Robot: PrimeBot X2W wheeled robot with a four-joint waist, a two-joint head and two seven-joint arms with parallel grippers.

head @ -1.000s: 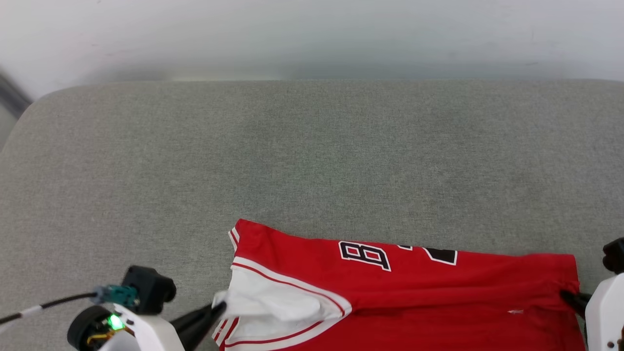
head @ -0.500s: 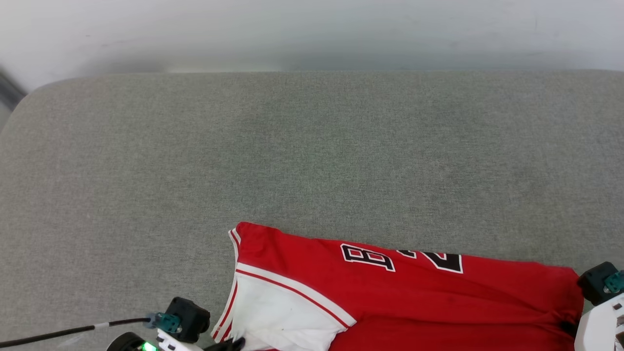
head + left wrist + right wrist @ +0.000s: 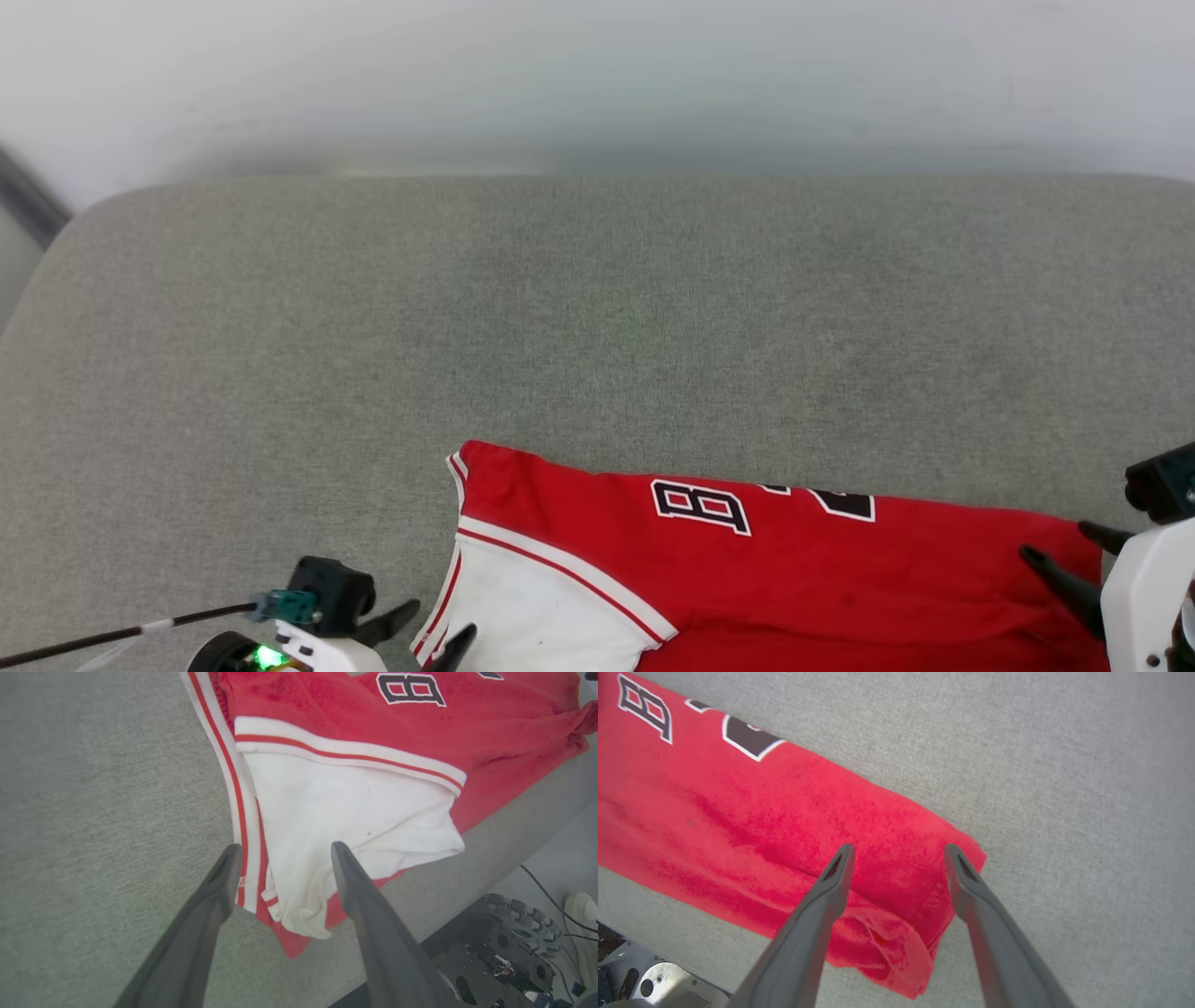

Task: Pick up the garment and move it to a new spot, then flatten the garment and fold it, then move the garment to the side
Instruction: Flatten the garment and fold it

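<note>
Bright, even, diffuse light throws only faint shadows. The far wall (image 3: 597, 75) looks hazy and soft. Wrist views bow at their edges; the close fingers (image 3: 205, 914) blur slightly.

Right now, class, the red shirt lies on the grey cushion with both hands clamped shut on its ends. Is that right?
No: both hands are open. The left hand and the right hand stand with fingers spread over the shirt on the cushion, as the two wrist views show.
</note>
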